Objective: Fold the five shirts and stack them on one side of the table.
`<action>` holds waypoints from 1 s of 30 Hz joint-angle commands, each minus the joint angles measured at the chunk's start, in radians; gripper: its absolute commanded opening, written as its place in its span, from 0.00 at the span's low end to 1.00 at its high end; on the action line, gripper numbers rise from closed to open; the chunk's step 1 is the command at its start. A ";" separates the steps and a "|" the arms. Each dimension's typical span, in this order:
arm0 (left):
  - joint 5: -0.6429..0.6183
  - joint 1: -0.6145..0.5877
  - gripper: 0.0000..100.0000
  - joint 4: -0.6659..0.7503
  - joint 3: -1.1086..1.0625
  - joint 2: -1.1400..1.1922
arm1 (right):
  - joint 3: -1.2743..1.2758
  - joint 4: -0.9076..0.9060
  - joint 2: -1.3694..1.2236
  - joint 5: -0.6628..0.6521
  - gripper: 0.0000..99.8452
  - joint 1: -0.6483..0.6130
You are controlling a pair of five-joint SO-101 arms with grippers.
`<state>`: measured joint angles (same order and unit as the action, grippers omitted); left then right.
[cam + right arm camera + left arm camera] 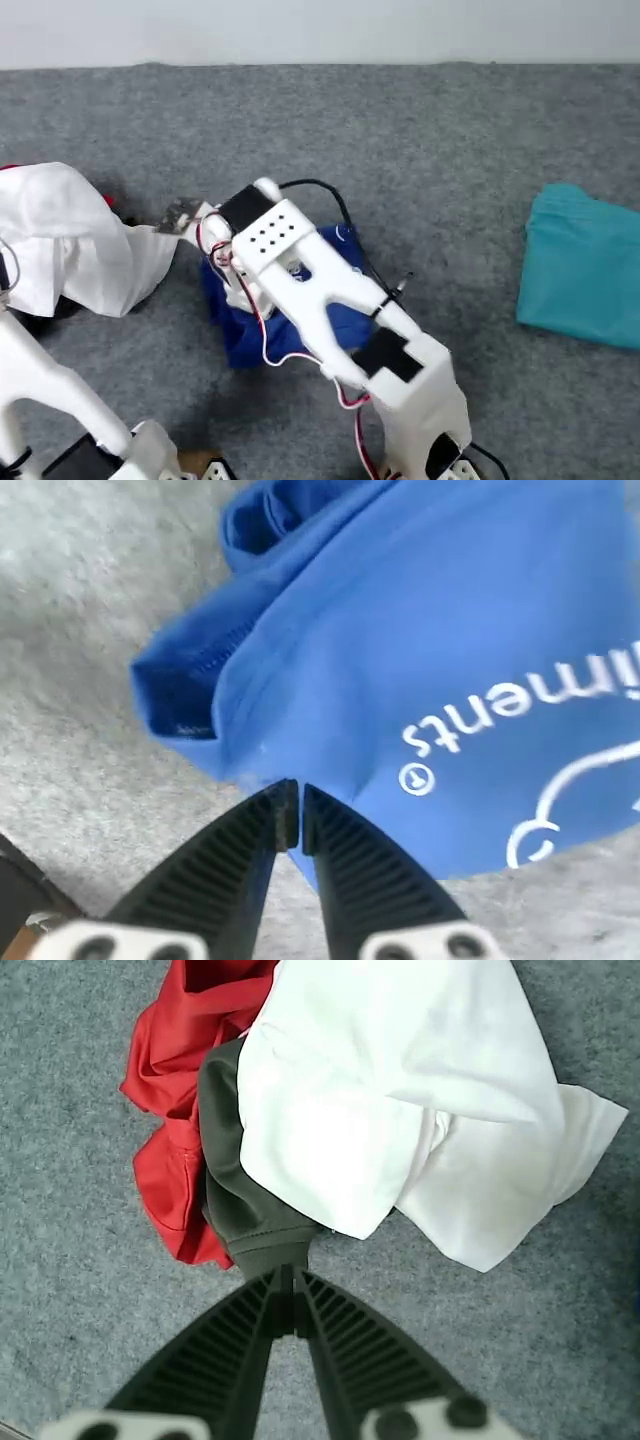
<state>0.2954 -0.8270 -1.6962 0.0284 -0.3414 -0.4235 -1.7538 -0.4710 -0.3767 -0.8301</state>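
My left gripper (287,1298) is shut and empty above the hem of a dark olive shirt (245,1210). That shirt lies under a crumpled white shirt (400,1090) (75,240) and beside a red shirt (180,1070) at the table's left. My right gripper (290,810) is shut and empty just above the edge of a blue shirt (420,640) with white print. The blue shirt (340,320) lies bunched at the table's middle, under the right arm (330,300). A folded teal shirt (585,265) rests at the right edge.
The table is covered in grey carpet (420,150), with open room at the back and between the blue and teal shirts. The left arm's white link (50,390) stands at the front left. A white wall (320,30) runs behind.
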 commanded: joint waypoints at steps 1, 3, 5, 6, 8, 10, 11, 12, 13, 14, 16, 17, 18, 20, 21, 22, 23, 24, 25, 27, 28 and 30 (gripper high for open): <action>0.006 0.000 0.02 0.021 0.012 -0.034 | -0.043 0.010 -0.038 0.015 0.01 -0.081; 0.006 0.000 0.02 0.021 0.012 -0.034 | -0.043 0.044 -0.074 0.015 0.01 -0.139; 0.008 -0.002 0.02 0.021 0.012 -0.034 | -0.043 0.073 -0.104 0.015 0.01 -0.179; 0.008 -0.003 0.02 0.021 0.012 -0.034 | -0.043 0.088 -0.111 0.015 0.01 -0.189; 0.008 -0.003 0.02 0.021 0.012 -0.032 | -0.044 0.102 -0.113 0.014 0.01 -0.200; 0.008 -0.003 0.02 0.023 0.012 -0.029 | -0.054 0.091 -0.093 0.015 0.01 -0.199; 0.008 -0.003 0.02 0.023 0.010 -0.029 | -0.058 0.073 -0.077 0.015 0.01 -0.196; 0.008 -0.003 0.02 0.023 0.008 -0.029 | -0.060 0.050 -0.058 0.015 0.02 -0.188; 0.008 -0.003 0.02 0.023 0.008 -0.029 | -0.060 0.028 -0.033 0.015 0.02 -0.180; 0.008 -0.003 0.02 0.023 0.008 -0.029 | -0.060 0.005 -0.010 0.017 0.02 -0.173; 0.008 -0.002 0.02 0.023 0.008 -0.029 | -0.060 -0.038 0.045 0.017 0.02 -0.157; 0.008 0.000 0.02 0.023 0.008 -0.029 | -0.055 -0.044 0.076 0.017 0.02 -0.147; 0.008 0.000 0.02 0.023 0.008 -0.029 | -0.052 -0.044 0.111 0.023 0.02 -0.133; 0.008 0.002 0.02 0.023 0.008 -0.031 | -0.052 -0.044 0.179 0.046 0.02 -0.102; 0.008 0.002 0.02 0.023 0.008 -0.031 | -0.051 -0.044 0.203 0.048 0.02 -0.090; 0.008 0.002 0.02 0.023 0.008 -0.031 | -0.040 -0.044 0.222 0.048 0.02 -0.077; 0.008 0.002 0.02 0.023 0.008 -0.031 | -0.015 -0.044 0.242 0.046 0.02 -0.061; 0.008 0.002 0.02 0.023 0.008 -0.031 | 0.018 -0.044 0.252 0.044 0.02 -0.045; 0.008 0.002 0.02 0.023 0.008 -0.031 | 0.060 -0.044 0.262 0.044 0.01 -0.028; 0.008 0.002 0.02 0.023 0.008 -0.031 | 0.152 -0.042 0.277 0.043 0.01 0.018; 0.008 0.002 0.02 0.023 0.008 -0.032 | 0.190 -0.041 0.282 0.043 0.01 0.041; 0.008 0.002 0.02 0.023 0.008 -0.034 | 0.247 -0.038 0.283 0.043 0.01 0.088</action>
<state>0.2954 -0.8270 -1.6962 0.0284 -0.3414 -0.2302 -1.7538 -0.2486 -0.3414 -0.8132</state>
